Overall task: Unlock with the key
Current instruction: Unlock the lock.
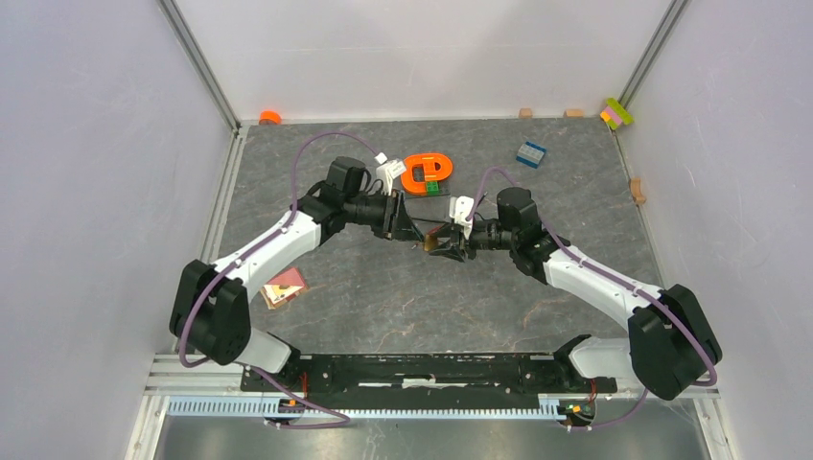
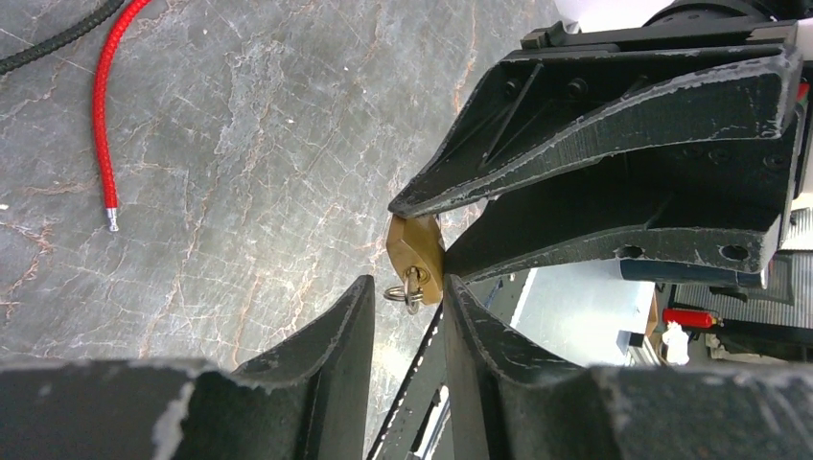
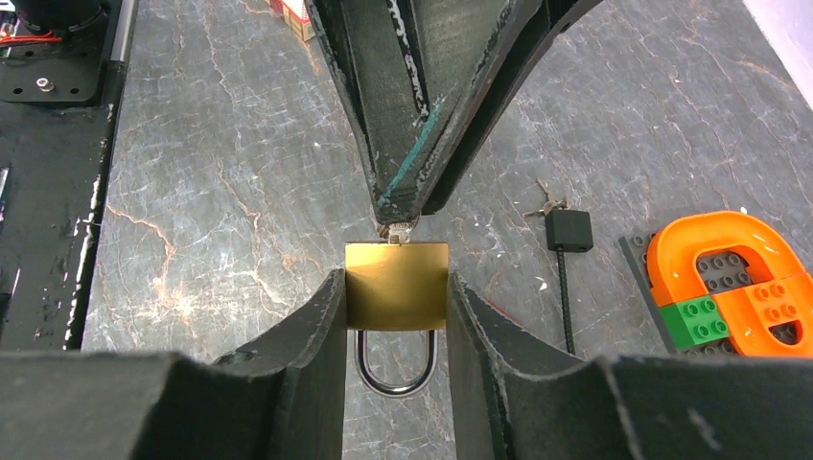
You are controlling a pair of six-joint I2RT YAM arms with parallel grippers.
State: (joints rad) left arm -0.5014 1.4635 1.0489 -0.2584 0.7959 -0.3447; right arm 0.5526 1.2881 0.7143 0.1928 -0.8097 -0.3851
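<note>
Starting at the left of the grey table (image 1: 383,307): noting a small orange cap (image 1: 269,117) against the back wall and a reddish card (image 1: 285,286) lying flat nearer the arm bases.

Reaching in from the left with the left end effector (image 2: 409,285), holding its fingers (image 2: 336,331) slightly parted and pinching nothing. Pointing the tips at the key (image 3: 396,233) and its wire ring (image 2: 403,293), too close to say whether touching.

Gripping the brass padlock (image 3: 397,286) in the right end effector (image 3: 396,280), squeezing the body between both fingers (image 3: 312,335) above the middle of the table, between the two arms. Facing the keyhole end toward the left end effector, with the key at that end, apparently in the keyhole. Pointing the steel shackle (image 3: 395,369) back toward the right wrist, with both legs seated in the body.

Noting, behind the meeting point, a black cable lock (image 3: 568,230) lying on the table beside an orange horseshoe-shaped piece (image 1: 427,172) touching a green brick (image 3: 705,321).

Moving on rightward: finding a blue brick (image 1: 530,152), two wooden blocks (image 1: 525,113) along the back wall, a stack of coloured bricks (image 1: 616,113) in the far corner, and another wooden block (image 1: 637,190) at the right edge.
</note>
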